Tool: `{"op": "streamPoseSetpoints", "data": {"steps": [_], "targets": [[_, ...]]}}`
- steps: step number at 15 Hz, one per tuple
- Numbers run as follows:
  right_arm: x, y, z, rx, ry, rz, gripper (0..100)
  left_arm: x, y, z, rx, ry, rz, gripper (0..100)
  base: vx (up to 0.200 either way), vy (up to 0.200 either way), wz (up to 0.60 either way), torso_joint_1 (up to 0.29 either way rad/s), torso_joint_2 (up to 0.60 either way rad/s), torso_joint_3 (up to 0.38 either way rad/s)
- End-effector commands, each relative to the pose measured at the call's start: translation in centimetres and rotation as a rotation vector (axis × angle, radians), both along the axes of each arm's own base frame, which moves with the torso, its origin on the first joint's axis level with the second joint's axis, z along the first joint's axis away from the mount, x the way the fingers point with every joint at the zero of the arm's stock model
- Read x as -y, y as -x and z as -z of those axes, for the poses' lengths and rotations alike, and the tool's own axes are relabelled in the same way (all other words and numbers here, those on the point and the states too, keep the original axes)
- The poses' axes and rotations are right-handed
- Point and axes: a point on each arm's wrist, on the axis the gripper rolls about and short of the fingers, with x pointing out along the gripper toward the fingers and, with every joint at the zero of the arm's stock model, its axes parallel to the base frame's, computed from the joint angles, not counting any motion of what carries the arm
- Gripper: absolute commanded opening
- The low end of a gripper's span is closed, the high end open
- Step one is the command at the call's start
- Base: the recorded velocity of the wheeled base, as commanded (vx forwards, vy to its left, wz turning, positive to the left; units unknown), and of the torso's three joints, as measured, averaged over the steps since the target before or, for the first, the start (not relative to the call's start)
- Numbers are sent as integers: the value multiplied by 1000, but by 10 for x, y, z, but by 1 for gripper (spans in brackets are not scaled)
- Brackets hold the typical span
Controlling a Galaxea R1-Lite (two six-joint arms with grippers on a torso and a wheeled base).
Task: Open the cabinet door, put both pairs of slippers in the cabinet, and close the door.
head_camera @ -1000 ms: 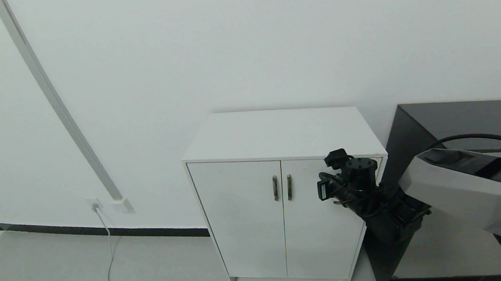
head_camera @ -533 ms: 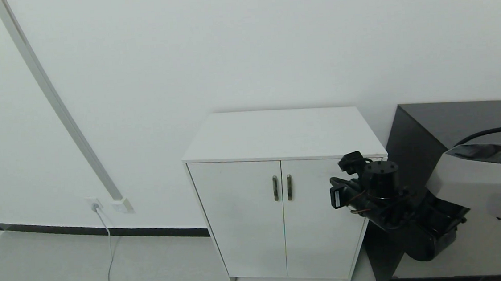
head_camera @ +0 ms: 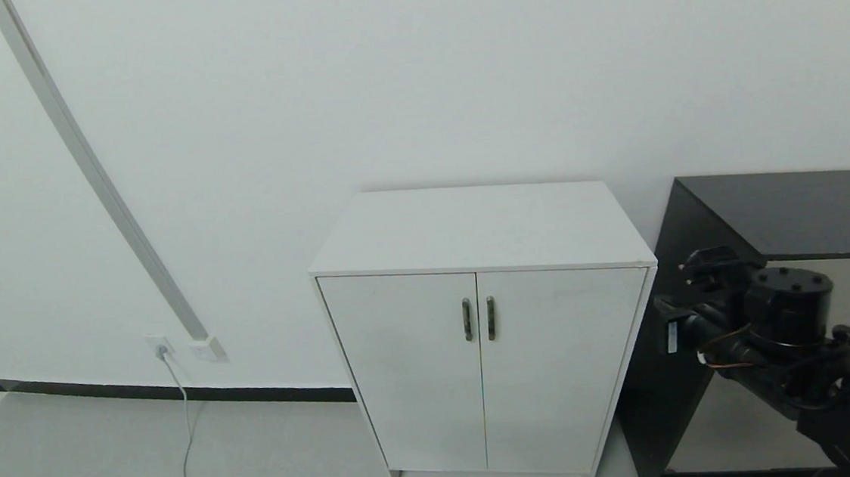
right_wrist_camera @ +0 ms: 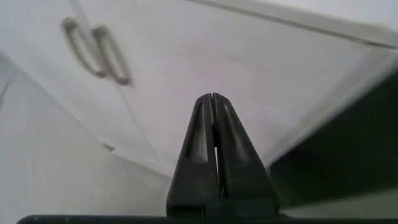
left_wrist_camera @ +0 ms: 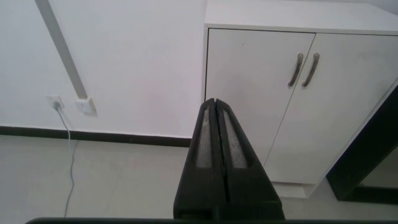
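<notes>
Far off to the left of the left gripper (left_wrist_camera: 214,102), a pale strip (head_camera: 98,181) slants down the white wall (head_camera: 382,82) to a socket (head_camera: 158,344). A grey cord (head_camera: 184,432) hangs from the socket and trails over the floor (head_camera: 110,475). A dark skirting (head_camera: 179,394) runs along the foot of the wall.

The left gripper is closed, its two fingers (left_wrist_camera: 202,143) pressed flat against each other with nothing between them. It hangs well back from everything, above the floor. Beyond its tips stands the cabinet (head_camera: 477,227), with the near left corner almost in line with the fingers.

The cabinet is white and stands against the wall. Both of its doors are shut, the left door (head_camera: 405,369) meeting the right door (head_camera: 556,365) down the middle. The two handles sit upright, side by side at that seam, the left handle (head_camera: 467,319) just beside the right handle (head_camera: 491,318).

The right gripper (right_wrist_camera: 212,98) is closed too, finger against finger and holding nothing. It points at the lower right part of the cabinet front and is clear of the door. The handles lie well off to its left. From where I stand, the right arm (head_camera: 787,308) hangs to the right of the cabinet, apart from it, in front of a black unit (head_camera: 794,209). That unit stands just beside the cabinet's right side, against the same wall.
</notes>
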Motion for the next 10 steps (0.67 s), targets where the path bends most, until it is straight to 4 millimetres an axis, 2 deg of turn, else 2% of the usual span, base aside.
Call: {"op": "streamPoseSetpoints", "data": {"steps": [1, 5, 10], "targets": [[32, 33, -24, 45, -1, 120, 0, 0, 0, 0, 0, 0, 0, 0, 0, 0, 0, 0, 0, 0], [62, 89, -29, 31, 5, 204, 0, 0, 0, 0, 0, 0, 0, 0, 0, 0, 0, 0, 0, 0], [79, 139, -38, 55, 14, 263, 0, 0, 0, 0, 0, 3, 0, 0, 0, 0, 0, 0, 0, 0]]}}
